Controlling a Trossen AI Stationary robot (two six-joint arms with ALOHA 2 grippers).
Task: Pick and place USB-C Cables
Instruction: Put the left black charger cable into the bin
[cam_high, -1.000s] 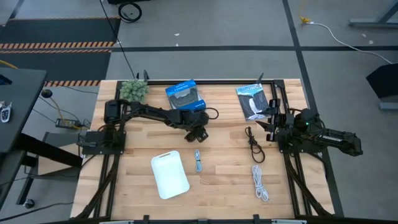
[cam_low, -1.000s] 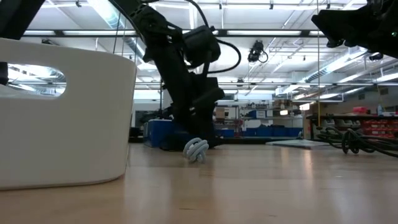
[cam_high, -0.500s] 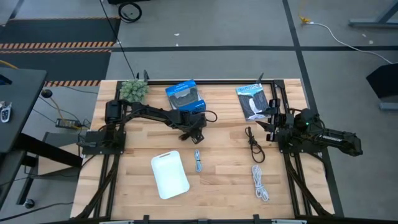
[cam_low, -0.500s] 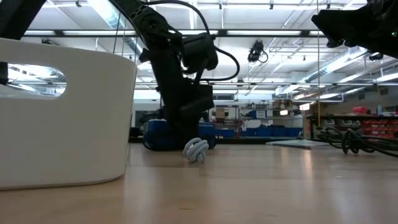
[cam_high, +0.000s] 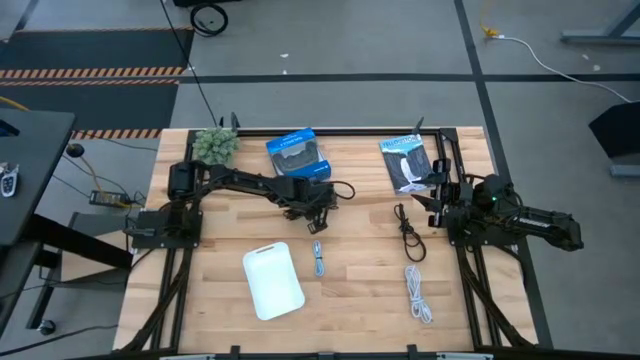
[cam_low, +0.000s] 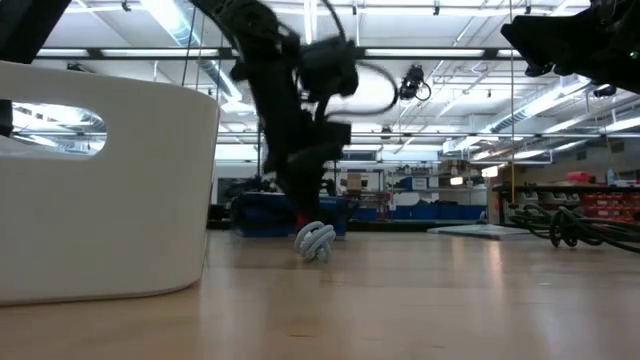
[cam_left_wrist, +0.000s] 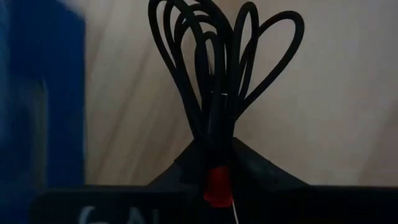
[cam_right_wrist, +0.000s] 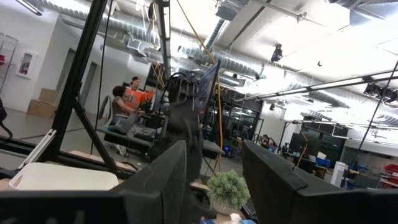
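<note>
My left gripper is at the table's middle, just in front of the blue box, and is shut on a black USB-C cable bundle with a red part. A grey cable lies just nearer. A black cable and a white cable lie flat at the right. My right gripper waits open above the right side, holding nothing. My left gripper pinches the black bundle at its gathered waist between its two fingers, just above the red part. The loops fan out beyond the fingertips over the wood. Whether the bundle is clear of the table cannot be told.
A white bin stands near the front, left of the grey cable. A black-and-white package lies at the far right, and a small plant at the far left corner. Bare wood lies between the cables.
My left gripper has closed on the black-and-red cable bundle. Its wrist has shifted and turned a little above that spot. The right arm and the other cables have stayed still.
</note>
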